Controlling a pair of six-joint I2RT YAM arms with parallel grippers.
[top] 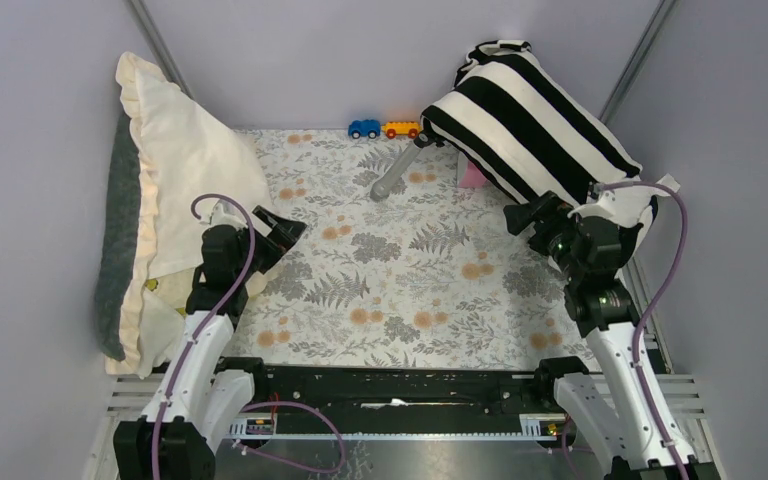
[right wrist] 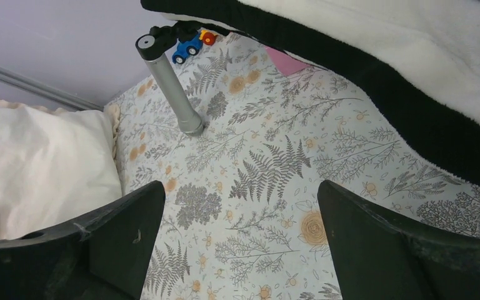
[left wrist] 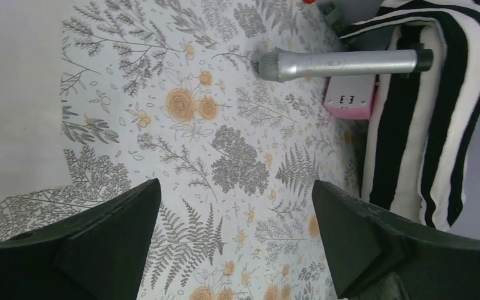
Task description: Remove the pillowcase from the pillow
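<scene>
**Striped pillowcase propped at the far right, both grippers empty**

Top view: the pillowcase (top: 535, 115) leans up against the far right corner, its lower end just behind the right gripper (top: 520, 216) and well apart from the left gripper (top: 293, 229), which hangs beside a cream ruffled pillow (top: 185, 150). The pillow itself is covered; I cannot tell if the plain white patch at the near end is it. A silver tube (top: 397, 168) slants out from under the stripes, near two toy cars (top: 382, 128).

Left wrist view: the fingers (left wrist: 119, 219) stand wide apart over the floral cloth (left wrist: 181, 112) with nothing between them. Only here does a pink device (left wrist: 349, 97) show its display, tucked against the pillowcase (left wrist: 437, 112) under the tube (left wrist: 344, 62).

Right wrist view: this gripper (right wrist: 240, 186) is also spread and empty. The pillowcase (right wrist: 412, 81) overhangs from above right, close up, its fabric fuzzy.
</scene>
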